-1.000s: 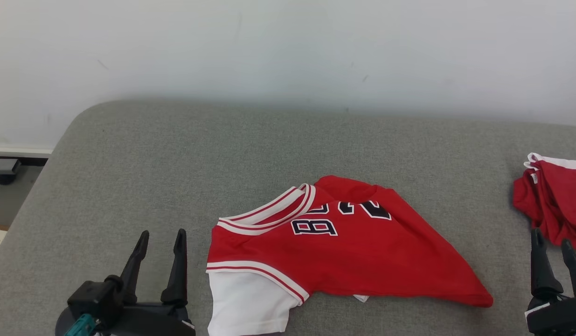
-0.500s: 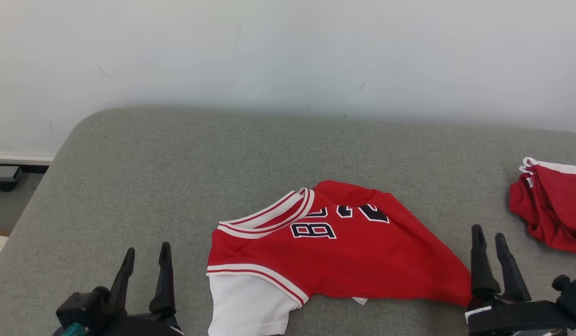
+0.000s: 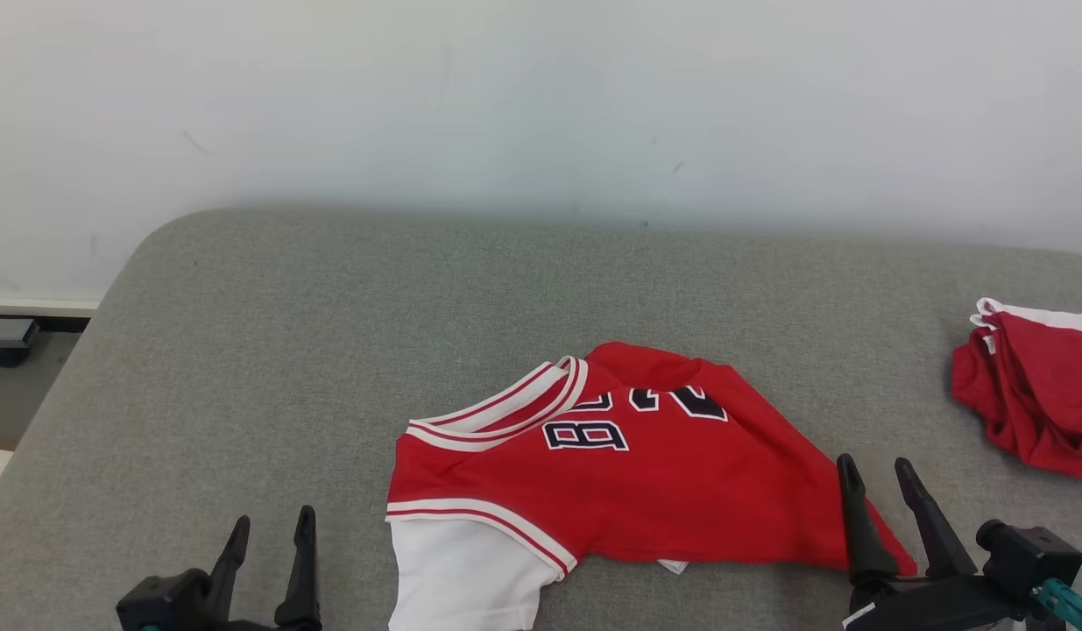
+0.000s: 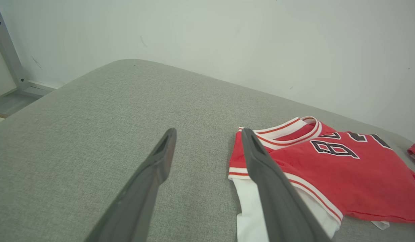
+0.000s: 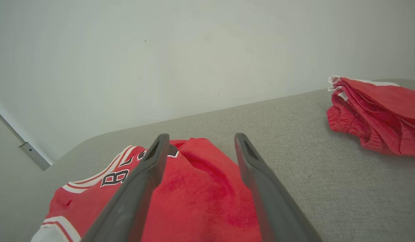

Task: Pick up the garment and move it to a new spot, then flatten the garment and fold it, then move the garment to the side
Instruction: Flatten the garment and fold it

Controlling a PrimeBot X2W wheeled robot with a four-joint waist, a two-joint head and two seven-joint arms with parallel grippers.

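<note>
Red jersey [image 3: 646,473] lies rumpled on the grey cushion [image 3: 330,333], collar up, white sleeve at its near left corner. Right gripper [image 3: 875,463] sits at the jersey's right tip, fingers apart, empty; contact with the cloth unclear. Left gripper [image 3: 273,518] is left of the jersey's sleeve, clear of it, fingers apart, empty. Red shorts [image 3: 1031,394] bunched well right of the jersey. White wall [image 3: 541,105] behind the jersey.

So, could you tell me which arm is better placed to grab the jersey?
Right: the right gripper, open, hangs over the jersey's corner; the left gripper, open too, is beside it over bare cushion.
</note>
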